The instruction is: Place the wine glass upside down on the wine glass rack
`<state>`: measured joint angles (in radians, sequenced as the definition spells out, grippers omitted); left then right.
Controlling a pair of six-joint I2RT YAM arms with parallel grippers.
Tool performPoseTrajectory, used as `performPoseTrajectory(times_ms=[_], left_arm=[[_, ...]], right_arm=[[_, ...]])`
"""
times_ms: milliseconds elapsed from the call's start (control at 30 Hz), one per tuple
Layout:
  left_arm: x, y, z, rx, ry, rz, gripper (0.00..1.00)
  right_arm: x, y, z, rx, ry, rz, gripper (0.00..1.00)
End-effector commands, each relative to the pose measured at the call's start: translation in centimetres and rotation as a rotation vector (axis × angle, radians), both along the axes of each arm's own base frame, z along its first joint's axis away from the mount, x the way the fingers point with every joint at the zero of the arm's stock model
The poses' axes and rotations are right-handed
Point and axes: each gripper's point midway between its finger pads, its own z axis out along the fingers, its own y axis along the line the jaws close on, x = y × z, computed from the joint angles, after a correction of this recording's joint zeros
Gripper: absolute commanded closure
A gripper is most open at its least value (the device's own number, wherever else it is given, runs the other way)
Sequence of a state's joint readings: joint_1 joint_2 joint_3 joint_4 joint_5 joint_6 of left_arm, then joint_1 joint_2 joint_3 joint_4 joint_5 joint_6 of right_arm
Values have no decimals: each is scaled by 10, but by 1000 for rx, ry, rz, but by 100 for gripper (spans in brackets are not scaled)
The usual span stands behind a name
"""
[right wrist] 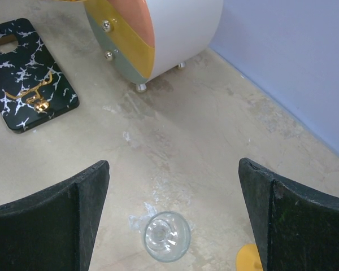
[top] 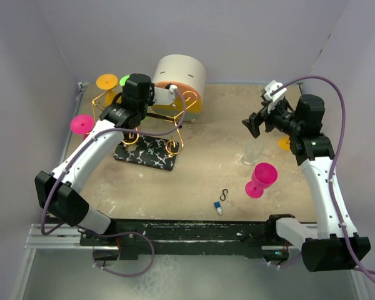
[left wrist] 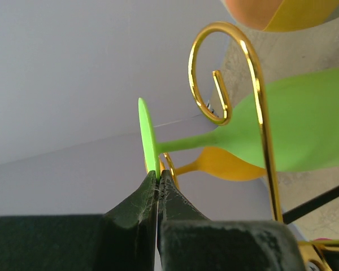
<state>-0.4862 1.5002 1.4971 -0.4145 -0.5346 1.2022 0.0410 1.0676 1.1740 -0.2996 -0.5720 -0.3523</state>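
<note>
**Green glass at the rack, release not yet made**

In the top view we found the rack point(top: 147, 153) at about ten o'clock on the table point(top: 200, 181), with an orange glass point(top: 106, 81) and a pink glass point(top: 82, 124) hanging foot-up on its arms. The green glass point(top: 125, 80) showed its foot as a disc at twelve o'clock of the rack, so we judged it already inverted. The left gripper point(top: 130, 86) sat right against that foot, at its four o'clock. The right gripper point(top: 255, 125) hovered at three o'clock of the table, well apart from the rack. A clear glass point(top: 253, 153) and a second pink glass point(top: 260, 179) stood on the table at the right gripper's six o'clock.

In the left wrist view the left gripper was all but closed, pinching the rim of the green glass's foot. The stem ran toward three o'clock, and the bowl lay behind a gold hook point(left wrist: 255, 96). We could not tell whether the foot rested on the wire. We judged that seating it, letting go and drawing back were left.

In the right wrist view the right gripper was spread wide and held nothing. The clear glass stood at six o'clock between its fingers, with the drawer box point(right wrist: 181, 28) at twelve.
</note>
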Motion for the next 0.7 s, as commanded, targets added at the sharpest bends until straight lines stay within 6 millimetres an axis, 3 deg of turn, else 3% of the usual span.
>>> performPoseTrajectory(times_ms=[0, 233, 667], left_arm=[[-18, -9, 22, -76, -27, -37, 100], [-30, -21, 18, -94, 4, -62, 100], [-33, -39, 15, -114, 28, -103, 100]], right_arm=[[3, 1, 11, 9, -46, 17, 2], [3, -1, 10, 10, -44, 10, 2], [4, -4, 8, 11, -36, 0, 2]])
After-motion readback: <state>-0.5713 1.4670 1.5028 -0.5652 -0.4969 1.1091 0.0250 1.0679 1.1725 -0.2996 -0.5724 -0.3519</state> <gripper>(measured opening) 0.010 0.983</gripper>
